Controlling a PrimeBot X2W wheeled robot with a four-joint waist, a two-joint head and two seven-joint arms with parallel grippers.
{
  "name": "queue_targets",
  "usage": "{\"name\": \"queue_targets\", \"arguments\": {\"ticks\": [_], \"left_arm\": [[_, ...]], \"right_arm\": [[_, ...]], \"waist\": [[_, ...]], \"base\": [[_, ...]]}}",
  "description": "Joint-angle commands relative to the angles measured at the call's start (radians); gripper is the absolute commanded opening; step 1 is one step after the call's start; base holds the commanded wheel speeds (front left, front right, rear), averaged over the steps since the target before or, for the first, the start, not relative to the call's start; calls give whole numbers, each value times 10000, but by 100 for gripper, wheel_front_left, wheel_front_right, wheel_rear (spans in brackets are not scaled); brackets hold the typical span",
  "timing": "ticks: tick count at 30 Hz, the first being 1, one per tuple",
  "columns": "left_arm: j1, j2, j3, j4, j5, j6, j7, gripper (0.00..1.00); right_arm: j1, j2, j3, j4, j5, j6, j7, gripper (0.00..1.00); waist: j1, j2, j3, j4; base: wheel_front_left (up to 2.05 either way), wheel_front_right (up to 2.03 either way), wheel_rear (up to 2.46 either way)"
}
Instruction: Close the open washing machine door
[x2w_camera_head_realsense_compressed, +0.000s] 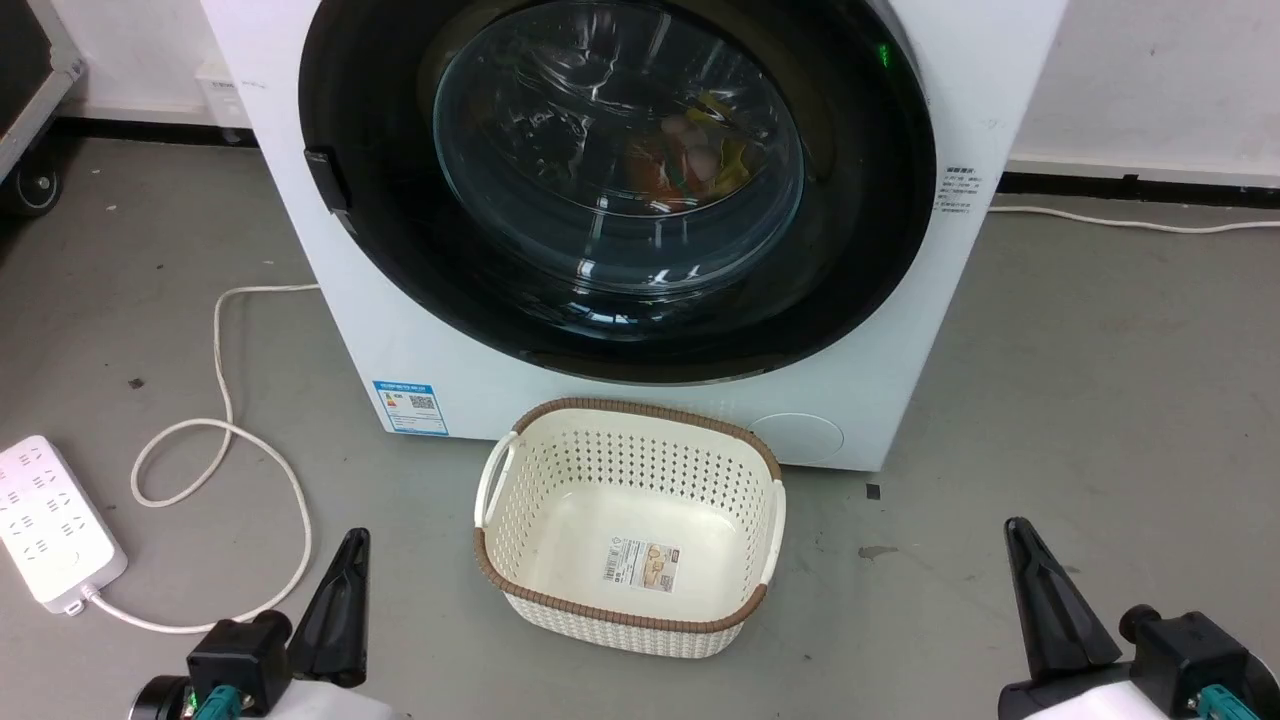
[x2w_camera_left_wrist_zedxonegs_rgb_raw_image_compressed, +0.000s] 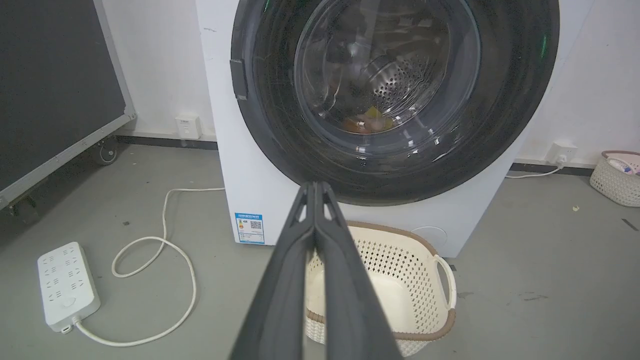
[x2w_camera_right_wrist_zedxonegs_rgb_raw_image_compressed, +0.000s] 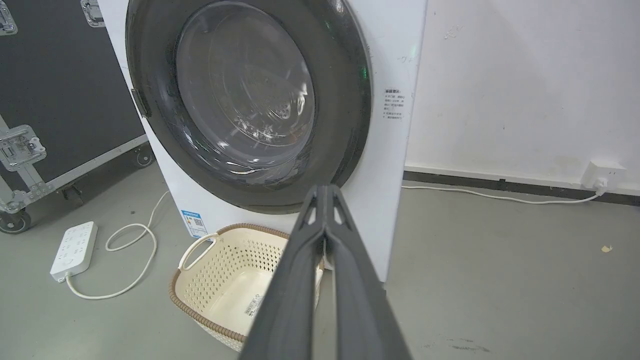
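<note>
Two tools, both low at the near edge of the head view: left tool (x2w_camera_head_realsense_compressed: 352, 545) lower left, right tool (x2w_camera_head_realsense_compressed: 1022, 540) lower right, fingers pointing up the frame toward the machine.

Washing machine (x2w_camera_head_realsense_compressed: 420, 360): white box standing on the grey floor (x2w_camera_head_realsense_compressed: 1100, 400), straight ahead.

Washing machine door (x2w_camera_head_realsense_compressed: 620, 180): black ring with bulging glass, lying flat against the machine front, no gap visible along its rim from any view. Dark latch (x2w_camera_head_realsense_compressed: 325, 180) on its left edge. Coloured laundry (x2w_camera_head_realsense_compressed: 690, 150) shows through the glass.

Door relative to tools: well apart from both, up and ahead of them, centred between the two. Neither tool touches it.

- Left wrist view: left tool (x2w_camera_left_wrist_zedxonegs_rgb_raw_image_compressed: 315, 187) has its fingers pressed together, nothing between them; the tips line up with the lower rim of the door (x2w_camera_left_wrist_zedxonegs_rgb_raw_image_compressed: 390, 90).
- Right wrist view: right tool (x2w_camera_right_wrist_zedxonegs_rgb_raw_image_compressed: 325, 189) has its tips together, empty; the tips sit in line with the lower right rim of the door (x2w_camera_right_wrist_zedxonegs_rgb_raw_image_compressed: 240, 100).

Cream perforated basket (x2w_camera_head_realsense_compressed: 560, 470) on the floor just in front of the machine, below the door, between the tools and the machine front. White power strip (x2w_camera_head_realsense_compressed: 50, 520) with looping cable (x2w_camera_head_realsense_compressed: 300, 520) on the floor left of the left tool.
</note>
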Motion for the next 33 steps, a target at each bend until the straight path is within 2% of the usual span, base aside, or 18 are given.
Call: {"name": "queue_targets", "arguments": {"ticks": [1, 33], "left_arm": [[-86, -45, 17, -60, 95, 85, 51, 0], [-203, -335, 35, -344, 706, 408, 703, 0]], "right_arm": [[-140, -6, 12, -14, -54, -2, 70, 0], [-365, -13, 37, -35, -322, -4, 712, 0]], "waist": [[0, 0, -3, -1], [-1, 0, -66, -41]], "base": [[0, 0, 0], [0, 0, 0]]}}
